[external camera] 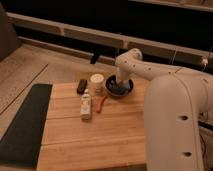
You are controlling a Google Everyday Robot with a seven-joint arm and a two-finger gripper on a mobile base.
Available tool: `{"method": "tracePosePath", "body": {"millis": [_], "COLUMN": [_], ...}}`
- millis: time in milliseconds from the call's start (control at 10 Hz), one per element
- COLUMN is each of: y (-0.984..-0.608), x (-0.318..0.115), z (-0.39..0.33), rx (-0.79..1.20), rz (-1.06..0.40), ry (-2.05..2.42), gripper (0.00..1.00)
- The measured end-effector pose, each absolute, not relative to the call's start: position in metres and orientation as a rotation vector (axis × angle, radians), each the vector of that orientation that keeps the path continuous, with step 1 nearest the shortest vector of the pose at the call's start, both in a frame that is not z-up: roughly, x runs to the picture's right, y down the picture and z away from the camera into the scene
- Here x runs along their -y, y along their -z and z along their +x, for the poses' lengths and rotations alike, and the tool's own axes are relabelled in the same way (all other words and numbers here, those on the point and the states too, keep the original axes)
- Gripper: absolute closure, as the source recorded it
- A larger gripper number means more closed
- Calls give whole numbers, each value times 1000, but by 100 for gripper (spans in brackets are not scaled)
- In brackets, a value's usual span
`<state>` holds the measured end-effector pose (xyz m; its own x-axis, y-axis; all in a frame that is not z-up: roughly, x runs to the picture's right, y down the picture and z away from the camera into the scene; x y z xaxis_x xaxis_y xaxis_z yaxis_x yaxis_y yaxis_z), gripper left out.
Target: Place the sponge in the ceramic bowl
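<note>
One camera looks down from high up at the table [100,135].
It looks forward and down from behind the white arm [175,115]. The arm is very near the lens and fills the right side. The table lies in the middle, farther off, and its far edge is toward the top. The gripper [119,84] is down at the bowl [127,92], near that far edge, a little above the middle.

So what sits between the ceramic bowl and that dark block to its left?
The white cup, seen in the camera view; the gripper is down inside the ceramic bowl.
</note>
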<state>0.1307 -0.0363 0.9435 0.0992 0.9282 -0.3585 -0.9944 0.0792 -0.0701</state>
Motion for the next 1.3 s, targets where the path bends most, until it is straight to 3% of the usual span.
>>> {"method": "tracePosePath", "body": {"millis": [200,1300], "y": [-954,-955], "x": [33,33], "z": [150,147], "rx": [-277,-273], "rz": [-328,-332], "ry": [-1448,-1449], "gripper": [94,94]}}
